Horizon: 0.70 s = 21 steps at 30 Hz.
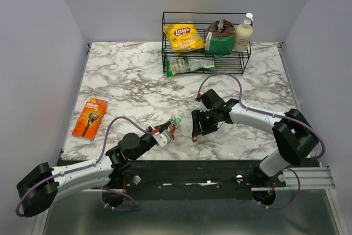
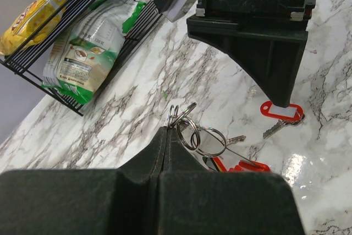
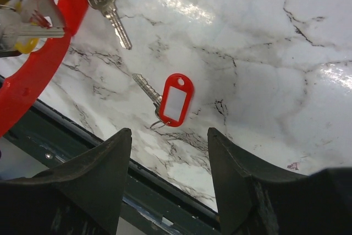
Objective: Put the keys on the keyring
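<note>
Pressed flat together low in the left wrist view, the left hand (image 2: 167, 131) has its 2 fingers shut on the keyring (image 2: 204, 139), whose thin metal coils stick out just past the fingertips. From the same bunch hang a red oval loop (image 3: 26, 83) and at least 2 keys, all close to the right wrist camera and up at its left edge.

On the table (image 3: 264, 53) lies the loose red-tagged key (image 3: 175, 98), flat, and apart from the bunch. The right hand (image 3: 169, 138) hovers over it with its fingers spread wide and nothing between them. In the right wrist view the tag sits between the 2 fingertips and a little ahead of them. Its long axis runs nearly along the hand's reach, and the metal blade angles away to the left, towards the bunch.

Judged from this, the right hand is the nearer one for the pick. It would likely need to drop straight down and close across the tag's narrow width. The keyring waits just to that hand's left, so the carry across should be short.
</note>
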Each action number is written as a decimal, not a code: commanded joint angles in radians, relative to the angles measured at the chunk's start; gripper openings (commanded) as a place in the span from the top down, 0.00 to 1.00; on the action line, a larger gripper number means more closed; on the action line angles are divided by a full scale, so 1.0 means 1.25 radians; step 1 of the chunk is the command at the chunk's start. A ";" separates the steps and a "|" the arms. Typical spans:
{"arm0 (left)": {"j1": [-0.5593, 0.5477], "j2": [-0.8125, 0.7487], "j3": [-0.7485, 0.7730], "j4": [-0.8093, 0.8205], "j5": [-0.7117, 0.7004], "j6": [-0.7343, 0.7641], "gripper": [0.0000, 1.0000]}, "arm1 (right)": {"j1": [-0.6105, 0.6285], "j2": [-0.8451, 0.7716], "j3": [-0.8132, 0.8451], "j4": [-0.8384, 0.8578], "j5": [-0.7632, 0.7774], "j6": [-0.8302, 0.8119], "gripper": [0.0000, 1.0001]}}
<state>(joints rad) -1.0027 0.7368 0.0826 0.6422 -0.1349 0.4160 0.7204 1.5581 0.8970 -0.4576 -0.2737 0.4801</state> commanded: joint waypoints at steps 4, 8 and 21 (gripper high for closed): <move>0.002 -0.010 -0.002 0.045 0.010 -0.008 1.00 | 0.020 0.062 0.027 -0.034 -0.031 0.032 0.45; 0.002 -0.011 -0.003 0.048 0.013 -0.008 1.00 | 0.023 0.069 0.038 -0.035 -0.039 0.034 0.46; 0.002 -0.015 -0.005 0.047 0.022 -0.005 1.00 | 0.024 0.118 0.054 -0.029 -0.072 0.029 0.64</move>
<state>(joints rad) -1.0027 0.7361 0.0822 0.6430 -0.1337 0.4160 0.7448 1.6814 0.9417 -0.4801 -0.3359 0.5091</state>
